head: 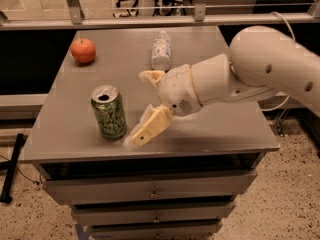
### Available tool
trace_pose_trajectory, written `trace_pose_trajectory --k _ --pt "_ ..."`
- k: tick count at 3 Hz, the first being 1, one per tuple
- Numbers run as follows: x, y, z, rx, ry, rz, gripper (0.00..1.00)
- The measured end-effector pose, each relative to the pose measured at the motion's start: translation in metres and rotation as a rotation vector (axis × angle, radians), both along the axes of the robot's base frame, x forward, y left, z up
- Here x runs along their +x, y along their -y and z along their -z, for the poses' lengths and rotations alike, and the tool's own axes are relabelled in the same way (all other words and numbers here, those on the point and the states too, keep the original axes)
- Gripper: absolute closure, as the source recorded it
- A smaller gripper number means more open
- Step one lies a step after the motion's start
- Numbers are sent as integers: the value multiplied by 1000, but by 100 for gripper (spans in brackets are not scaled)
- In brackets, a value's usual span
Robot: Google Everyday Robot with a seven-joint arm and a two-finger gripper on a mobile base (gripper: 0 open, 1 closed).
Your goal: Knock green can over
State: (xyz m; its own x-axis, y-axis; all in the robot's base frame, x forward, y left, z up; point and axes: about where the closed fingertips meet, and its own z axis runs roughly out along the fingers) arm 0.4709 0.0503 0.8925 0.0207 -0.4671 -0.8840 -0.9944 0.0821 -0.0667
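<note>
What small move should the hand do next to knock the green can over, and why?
Probably push the hand sideways into the green can. The can stands upright; the open hand is just beside it, low over the table, its lower finger near the can's base, apparently not touching yet.

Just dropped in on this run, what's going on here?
The robot arm extends in from the right over the grey table. Its gripper is open and sits just right of the green can, lower finger near the can's base; contact cannot be confirmed. The can stands upright at front left, not knocked over yet. An apple sits at back left, and a plastic bottle lies at back centre.
</note>
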Motion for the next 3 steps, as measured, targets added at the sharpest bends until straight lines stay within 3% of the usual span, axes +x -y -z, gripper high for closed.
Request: trace_pose_trajectory --k 1,2,3 --pt "9 -39 10 104 11 -44 0" --pt "11 -62 22 197 -11 -54 0" --pt "10 -74 30 252 -32 -49 16"
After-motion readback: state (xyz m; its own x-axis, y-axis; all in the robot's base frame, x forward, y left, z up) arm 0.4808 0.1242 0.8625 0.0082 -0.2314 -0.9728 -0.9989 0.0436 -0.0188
